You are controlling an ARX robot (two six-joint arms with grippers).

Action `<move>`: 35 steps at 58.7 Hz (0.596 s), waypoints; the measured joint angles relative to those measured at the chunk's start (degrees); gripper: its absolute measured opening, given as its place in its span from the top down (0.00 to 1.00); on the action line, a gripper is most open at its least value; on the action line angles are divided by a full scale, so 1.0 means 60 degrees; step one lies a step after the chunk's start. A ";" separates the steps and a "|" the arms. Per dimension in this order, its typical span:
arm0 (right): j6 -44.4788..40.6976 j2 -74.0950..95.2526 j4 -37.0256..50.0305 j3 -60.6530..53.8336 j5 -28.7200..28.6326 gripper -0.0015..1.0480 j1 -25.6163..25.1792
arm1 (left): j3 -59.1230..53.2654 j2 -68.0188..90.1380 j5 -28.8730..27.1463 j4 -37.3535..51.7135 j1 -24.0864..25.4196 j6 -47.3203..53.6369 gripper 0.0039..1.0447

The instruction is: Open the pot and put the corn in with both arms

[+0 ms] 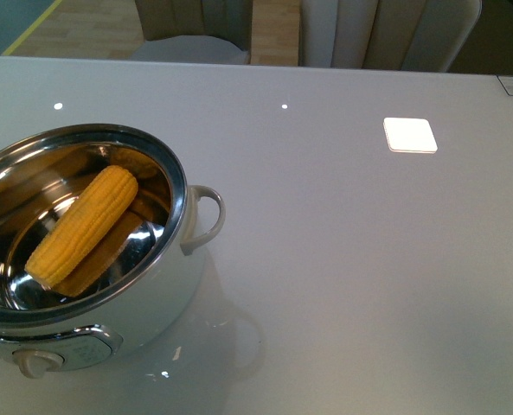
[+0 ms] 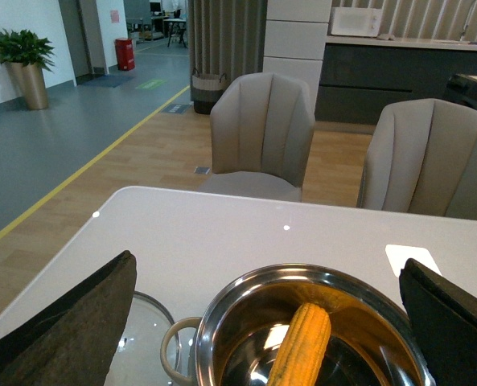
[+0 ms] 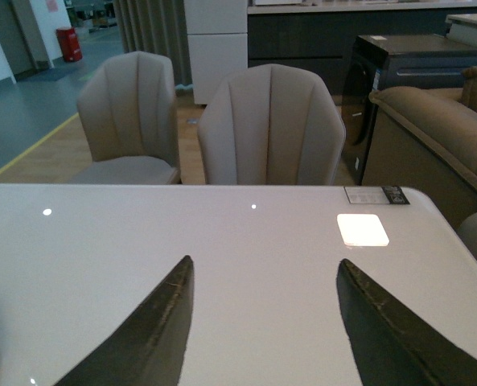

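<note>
- At the front view's left edge, we see the pot (image 1: 183, 186) cut off (lid off).
- Inside it the corn (image 1: 83, 226) lies aslant, one end toward the far rim.
- Beside the pot, the glass lid (image 2: 145, 342) is half hidden.
- We see the left gripper (image 2: 266, 322) spread wide above the pot, and the right gripper (image 3: 262, 322) spread over bare table (image 3: 262, 241).

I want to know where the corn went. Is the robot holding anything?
No. Both end effectors, left and right, are open and empty. The corn lies inside the pot.

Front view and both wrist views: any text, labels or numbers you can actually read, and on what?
None can be read.
Sticker at the table's far right corner: print too small.
Pot's front panel by the dial: markings blurred.
Red object on the floor: no legible sign.
</note>
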 joint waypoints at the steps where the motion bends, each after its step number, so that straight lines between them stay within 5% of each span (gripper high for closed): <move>1: 0.0000 0.0000 0.0000 0.0000 0.0000 0.43 0.0000 | 0.0000 0.0000 0.0000 0.0000 0.0000 0.0000 0.06; 14: 0.0004 0.0000 0.0000 0.0000 -0.0004 0.07 0.0000 | 0.0000 0.0000 0.0000 0.0000 0.0000 0.0000 0.06; 35: 0.0000 0.0000 0.0000 0.0000 0.0000 0.08 0.0000 | 0.0000 0.0000 0.0000 0.0000 0.0000 0.0000 0.06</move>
